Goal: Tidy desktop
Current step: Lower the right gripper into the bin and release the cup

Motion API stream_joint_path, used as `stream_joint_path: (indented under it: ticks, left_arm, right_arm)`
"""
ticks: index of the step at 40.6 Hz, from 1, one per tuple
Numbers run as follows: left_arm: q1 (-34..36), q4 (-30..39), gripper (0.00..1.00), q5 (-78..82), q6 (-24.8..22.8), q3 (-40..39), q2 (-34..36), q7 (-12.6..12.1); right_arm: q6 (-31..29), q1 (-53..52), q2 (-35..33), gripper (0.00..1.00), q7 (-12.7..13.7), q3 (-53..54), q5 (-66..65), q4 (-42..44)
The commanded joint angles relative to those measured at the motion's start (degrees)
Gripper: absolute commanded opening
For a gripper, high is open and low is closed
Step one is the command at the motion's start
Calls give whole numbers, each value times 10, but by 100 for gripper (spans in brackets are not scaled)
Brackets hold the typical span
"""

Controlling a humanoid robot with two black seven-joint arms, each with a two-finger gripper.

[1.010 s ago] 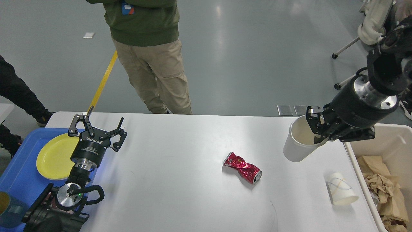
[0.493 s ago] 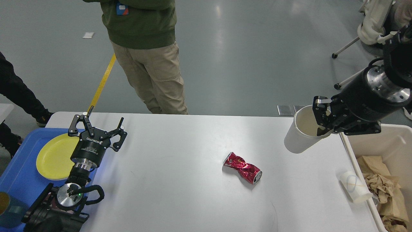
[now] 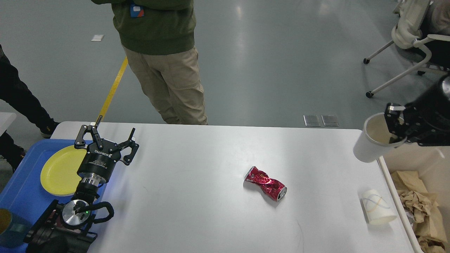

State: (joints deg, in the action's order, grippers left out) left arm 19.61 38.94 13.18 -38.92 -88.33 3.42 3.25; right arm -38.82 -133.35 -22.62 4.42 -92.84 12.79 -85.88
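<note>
The white desktop fills the middle of the head view. A crushed red can lies on it right of centre. A small white paper cup lies on its side near the right edge. My right gripper is shut on the rim of a large white paper cup and holds it in the air over the desktop's far right corner. My left gripper is open and empty above the desktop's left edge.
A blue tray at the left holds a yellow plate. A beige bin at the right holds crumpled brown paper. A person stands behind the table. An office chair stands at the far right.
My right gripper has carried the large cup to the right, toward the bin. The small cup rolled right, then back a little. The left arm has not moved.
</note>
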Motion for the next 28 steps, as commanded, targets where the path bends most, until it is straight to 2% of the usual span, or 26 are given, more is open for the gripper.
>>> stream_joint_path:
  ticks: [1,5,9,19,20,22,28]
  left_arm:
    - [-1,0,96,0,0,0,0,0]
    - [0,0,96,0,1,0,0,0]
    - [0,0,96,0,0,0,0,0]
    - [0,0,96,0,1,0,0,0]
    - [0,0,96,0,0,0,0,0]
    - [0,0,96,0,0,0,0,0]
    - [0,0,96,0,1,0,0,0]
  right_arm:
    - [3,117,-94,0,2,-1,-34,98]
    - [15,207,-129,0,1,8,-34,171]
    - [51,298,-152,0,1,33,-34,230]
    - [218,541,-176,0,1,157,-28,353]
    - [255,587,-176,0,1,189,-28,366]
    - [291,635,-176,0,1,216,-28,380]
    - [339,745,-166,0,0,278,-29,441]
